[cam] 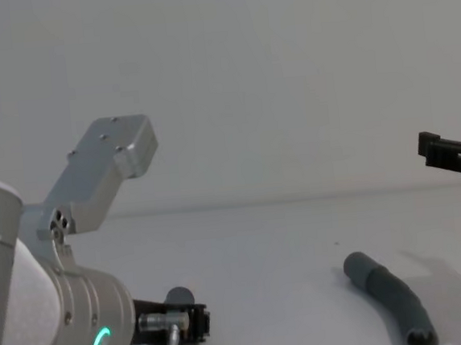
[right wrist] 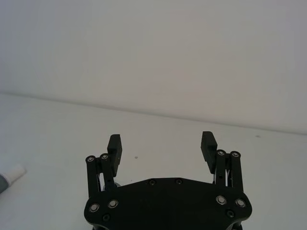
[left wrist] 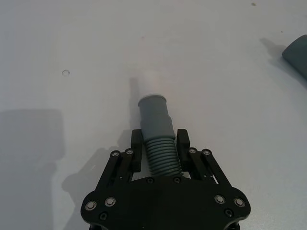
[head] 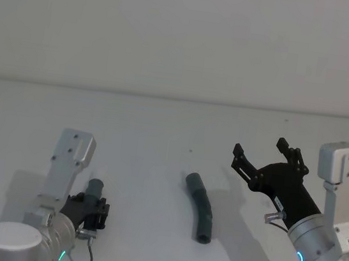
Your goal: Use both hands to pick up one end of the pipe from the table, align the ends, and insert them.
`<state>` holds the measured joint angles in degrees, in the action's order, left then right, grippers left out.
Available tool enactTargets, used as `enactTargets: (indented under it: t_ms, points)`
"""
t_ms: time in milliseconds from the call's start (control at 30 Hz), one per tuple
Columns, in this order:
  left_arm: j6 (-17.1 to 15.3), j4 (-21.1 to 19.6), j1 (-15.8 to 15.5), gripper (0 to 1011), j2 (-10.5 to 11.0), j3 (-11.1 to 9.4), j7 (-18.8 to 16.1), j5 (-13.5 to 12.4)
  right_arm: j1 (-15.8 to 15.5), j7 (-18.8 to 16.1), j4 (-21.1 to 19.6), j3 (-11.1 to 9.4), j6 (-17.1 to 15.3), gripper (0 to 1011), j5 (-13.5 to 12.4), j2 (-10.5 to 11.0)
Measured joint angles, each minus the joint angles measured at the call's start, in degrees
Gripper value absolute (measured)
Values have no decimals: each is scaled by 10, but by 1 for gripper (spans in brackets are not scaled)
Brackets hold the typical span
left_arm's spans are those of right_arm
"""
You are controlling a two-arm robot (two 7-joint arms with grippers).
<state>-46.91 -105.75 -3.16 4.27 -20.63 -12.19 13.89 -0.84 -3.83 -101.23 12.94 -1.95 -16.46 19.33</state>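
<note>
My left gripper is shut on a ribbed dark-grey pipe piece low over the table at the near left. Its grey cuff sticks out past the fingers. The second pipe piece lies curved on the table at the centre, its open socket end towards me. My right gripper hangs open and empty above the table, to the right of and beyond that piece. The lying piece also appears in the chest view, with a right fingertip higher up.
A plain pale wall rises behind the table's far edge. The silver left forearm stands large at the near left in the chest view. In the right wrist view the lying piece's far end peeks in beside my open right gripper.
</note>
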Motion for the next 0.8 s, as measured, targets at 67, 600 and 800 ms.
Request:
enactTargets:
  t_ms: [67,600,800]
  points:
    - [1,1,1,398,-1,0,0,-1,0,0,0,0,0,1003,0,0]
    - [12,4,1,336,4,-3,6,-14,0,0,0,0,0,1003,0,0]
    - [19,4,-5,335,15,-7,12,-25,0,0,0,0,0,1003,0,0]
